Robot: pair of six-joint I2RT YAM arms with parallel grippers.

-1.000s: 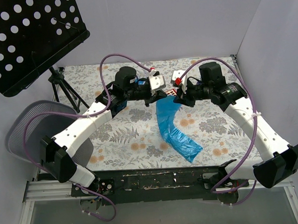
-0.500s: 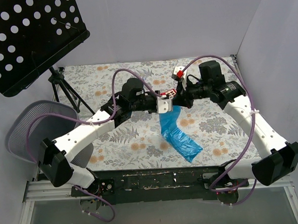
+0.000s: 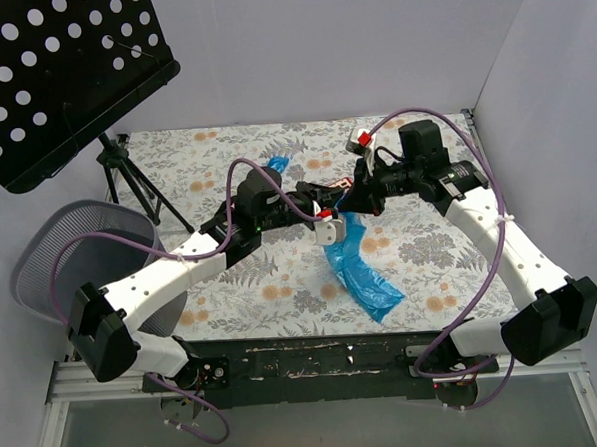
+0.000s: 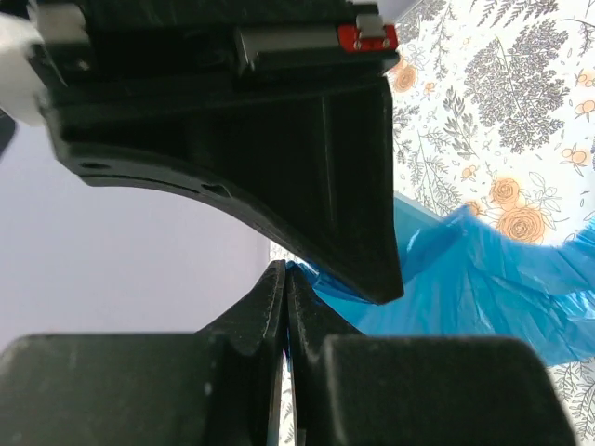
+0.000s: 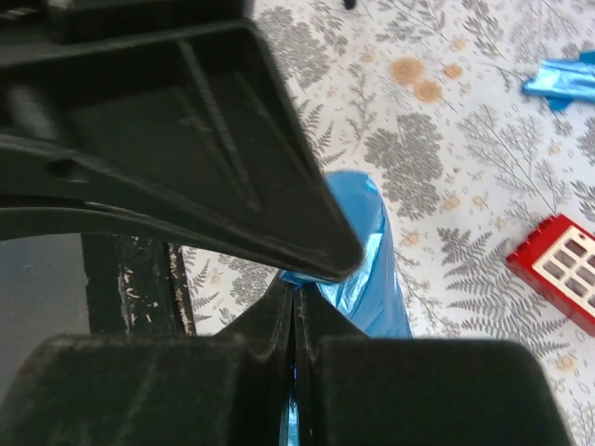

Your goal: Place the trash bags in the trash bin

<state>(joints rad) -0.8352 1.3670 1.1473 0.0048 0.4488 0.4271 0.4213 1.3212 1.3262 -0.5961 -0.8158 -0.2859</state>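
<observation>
The blue trash bag (image 3: 361,275) hangs as a long crinkly strip from mid-table toward the near edge. Both grippers meet at its upper end. My left gripper (image 3: 328,220) is shut on the film, with blue plastic pinched between its jaws (image 4: 285,279). My right gripper (image 3: 350,203) is also shut on the bag's top (image 5: 295,293), and the bag (image 5: 367,251) drops away below it. The two grippers almost touch. The grey wire-mesh trash bin (image 3: 40,267) stands at the far left, beside the left arm.
A smaller piece of blue film (image 3: 275,166) lies farther back on the floral cloth. A red toy block (image 5: 558,269) sits near the grippers. The black perforated music stand (image 3: 60,76) and its tripod (image 3: 126,177) fill the back left corner.
The left gripper turned almost in place at the bag's top end. The right gripper closed on the bag. The small blue piece behind the left arm came into view.
</observation>
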